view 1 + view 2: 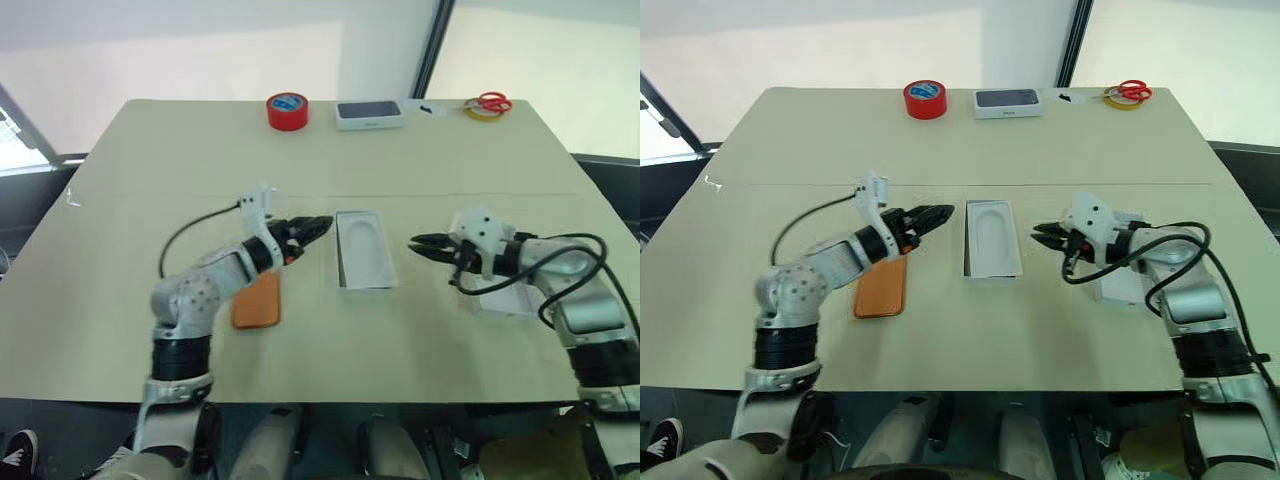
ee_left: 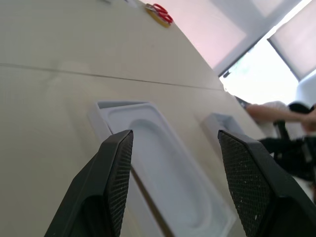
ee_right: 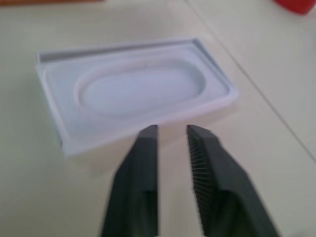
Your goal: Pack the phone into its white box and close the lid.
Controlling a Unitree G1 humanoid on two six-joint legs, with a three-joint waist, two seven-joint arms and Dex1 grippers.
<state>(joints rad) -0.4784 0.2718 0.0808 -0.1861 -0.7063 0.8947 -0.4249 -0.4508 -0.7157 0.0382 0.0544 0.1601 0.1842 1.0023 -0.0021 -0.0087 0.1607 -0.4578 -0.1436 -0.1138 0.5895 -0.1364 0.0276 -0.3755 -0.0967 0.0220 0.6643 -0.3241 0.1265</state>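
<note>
The orange phone (image 1: 257, 302) lies flat on the table, partly under my left forearm. My left gripper (image 1: 322, 226) is open and empty, hovering just left of a white insert (image 1: 365, 250) with an oval recess at mid-table. That insert (image 3: 133, 91) seems to sit in a shallow white surround; I cannot tell whether this is the white box. My right gripper (image 1: 413, 244) is nearly closed and still closing on nothing, a short way right of the insert and pointing at it. Another white cardboard piece (image 1: 505, 300) lies under my right forearm; whether it is the lid or the box I cannot tell.
Along the far edge stand a red tape roll (image 1: 287, 110), a white box with a dark phone picture (image 1: 369, 114), and red-handled scissors on a yellow tape ring (image 1: 487, 104). The beige table (image 1: 450, 360) has free room in front of the insert.
</note>
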